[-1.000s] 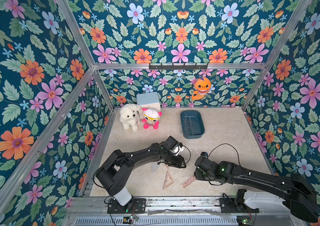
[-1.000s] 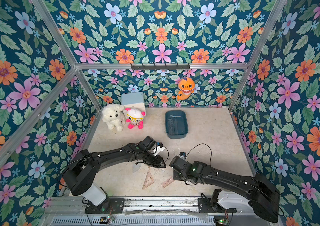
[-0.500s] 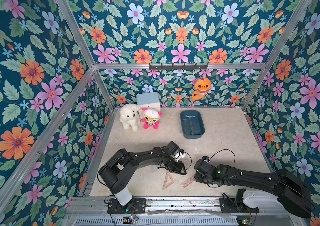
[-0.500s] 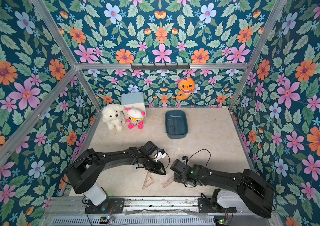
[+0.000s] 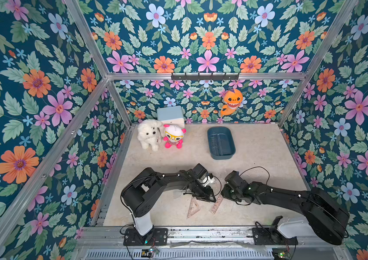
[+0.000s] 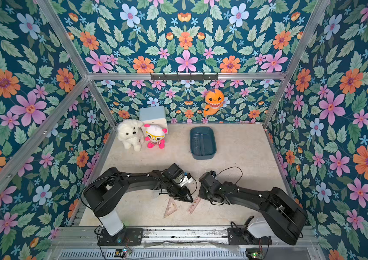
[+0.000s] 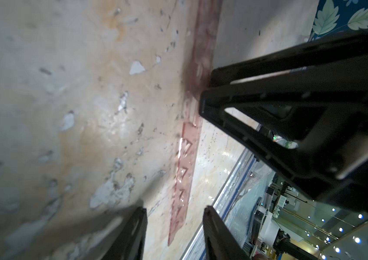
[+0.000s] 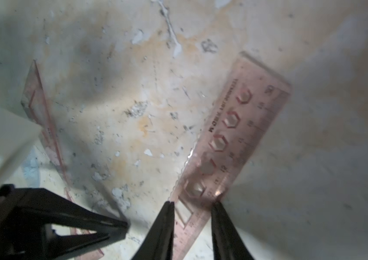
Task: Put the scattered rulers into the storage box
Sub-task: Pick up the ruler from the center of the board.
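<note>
Two pink see-through rulers lie near the table's front edge: a triangular set square [image 5: 193, 208] [image 6: 170, 208] [image 8: 41, 112] and a stencil ruler [image 5: 216, 204] [image 6: 193, 205] [image 8: 241, 126] [image 7: 184, 162]. My right gripper [image 8: 193, 202] [image 5: 223, 195] is low over the stencil ruler. Its fingers straddle the ruler's width close to both long edges, and the ruler lies flat. My left gripper [image 7: 174, 208] [image 5: 210, 199] is open and holds nothing. It sits over the set square's far corner, and the stencil ruler's end shows between its fingers. The dark teal storage box [image 5: 222, 156] [image 6: 203, 156] stands farther back.
A white plush dog [image 5: 148, 137], a pink and white toy [image 5: 174, 139] and a pale blue cube box [image 5: 170, 114] stand at the back left. An orange plush [image 5: 232, 101] hangs on the back wall. The metal front rail [image 5: 201, 231] runs just in front of the rulers.
Both grippers have moved down onto the rulers. Both pairs of jaws have narrowed. The stencil ruler has turned and shifted; the set square has not.
</note>
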`<action>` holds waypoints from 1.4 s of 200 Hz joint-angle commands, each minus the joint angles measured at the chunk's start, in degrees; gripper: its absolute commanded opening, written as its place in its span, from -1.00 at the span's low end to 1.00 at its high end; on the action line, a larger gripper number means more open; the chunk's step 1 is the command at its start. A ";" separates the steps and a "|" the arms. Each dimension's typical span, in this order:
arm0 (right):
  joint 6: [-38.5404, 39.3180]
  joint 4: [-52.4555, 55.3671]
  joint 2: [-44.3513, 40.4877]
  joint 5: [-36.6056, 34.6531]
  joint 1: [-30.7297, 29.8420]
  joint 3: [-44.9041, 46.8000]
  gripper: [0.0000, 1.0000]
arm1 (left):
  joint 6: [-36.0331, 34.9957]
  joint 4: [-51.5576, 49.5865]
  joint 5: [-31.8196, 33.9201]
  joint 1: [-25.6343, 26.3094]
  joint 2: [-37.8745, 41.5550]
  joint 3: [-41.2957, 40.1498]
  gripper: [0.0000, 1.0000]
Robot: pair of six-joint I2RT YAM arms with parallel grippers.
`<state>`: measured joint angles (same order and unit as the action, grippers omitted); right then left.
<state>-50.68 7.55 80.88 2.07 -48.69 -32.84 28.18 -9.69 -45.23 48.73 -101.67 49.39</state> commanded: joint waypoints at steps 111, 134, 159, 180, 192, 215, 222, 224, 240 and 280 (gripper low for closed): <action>4.17 -4.29 -1.21 3.40 3.36 -0.26 -1.00 | 6.90 9.12 6.04 -4.64 1.60 -5.10 -0.22; 3.90 -7.32 -1.10 3.71 3.35 0.86 -1.00 | 8.15 9.87 7.89 -5.63 2.41 -5.59 -0.28; 3.16 -9.44 -0.34 4.22 3.38 1.84 -1.00 | 8.55 9.96 8.88 -6.00 2.57 -4.79 -0.28; 2.76 -10.57 -0.29 4.61 3.37 2.48 -1.00 | 8.64 10.13 8.58 -6.01 2.09 -4.47 -0.28; 2.52 -11.12 -0.20 4.79 3.36 2.73 -1.00 | 8.60 10.13 8.57 -5.93 1.76 -4.47 -0.27; 2.35 -12.05 -0.01 5.40 3.24 2.74 -1.00 | 8.64 10.22 8.39 -6.01 1.27 -4.31 -0.27; 2.35 -12.21 0.21 5.49 3.17 2.69 -1.00 | 8.56 10.30 8.31 -6.02 1.21 -4.23 -0.27; 2.30 -12.30 0.28 5.47 3.14 2.63 -1.00 | 8.55 10.31 8.30 -5.97 1.16 -4.17 -0.27; 2.34 -12.63 1.07 5.82 2.99 2.30 -1.00 | 8.55 10.31 8.15 -5.94 0.95 -4.16 -0.26; 1.99 -13.58 2.70 6.37 2.72 2.23 -1.00 | 8.41 10.31 7.95 -5.97 0.49 -4.03 -0.26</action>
<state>-48.38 -4.58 82.94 7.94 -45.82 -30.52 37.08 2.13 -40.27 42.76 -100.62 45.47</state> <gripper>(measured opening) 0.065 0.368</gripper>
